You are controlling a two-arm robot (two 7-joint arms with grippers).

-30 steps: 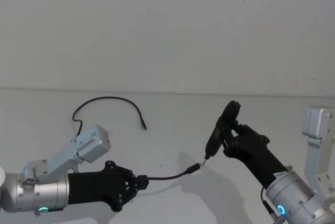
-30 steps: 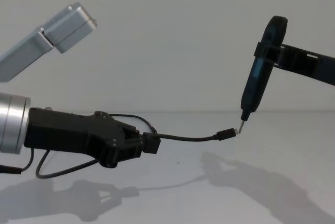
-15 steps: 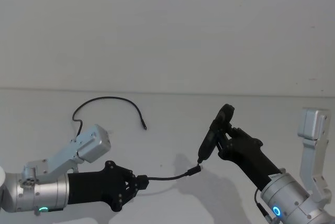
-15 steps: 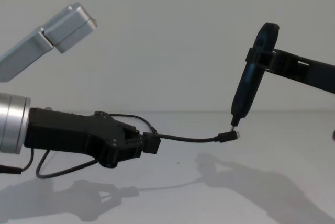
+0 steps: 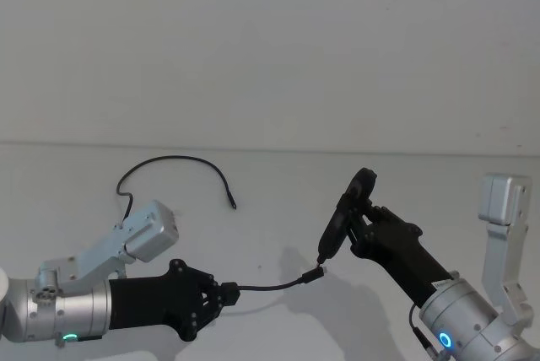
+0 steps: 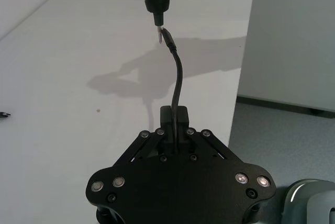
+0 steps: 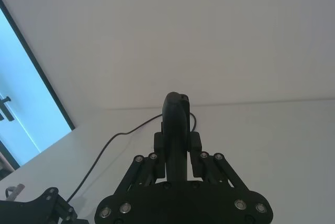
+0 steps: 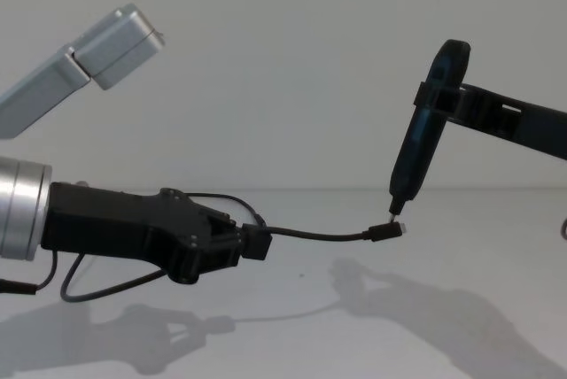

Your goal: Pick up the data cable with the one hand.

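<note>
Since a second ago the right tool [image 5: 343, 226] has swung left and a little lower, bringing the pointed tip of the slim black object [image 8: 423, 131] clamped in its fingers just above the cable's free plug [image 8: 388, 231], where earlier the two touched. Left tool [image 5: 221, 296] stays closed on the cable [image 5: 270, 285] near its plug end, holding a short stretch out level above the bench [image 5: 278, 184]. Behind it, the rest of the cable lies in a loop on the bench.
</note>
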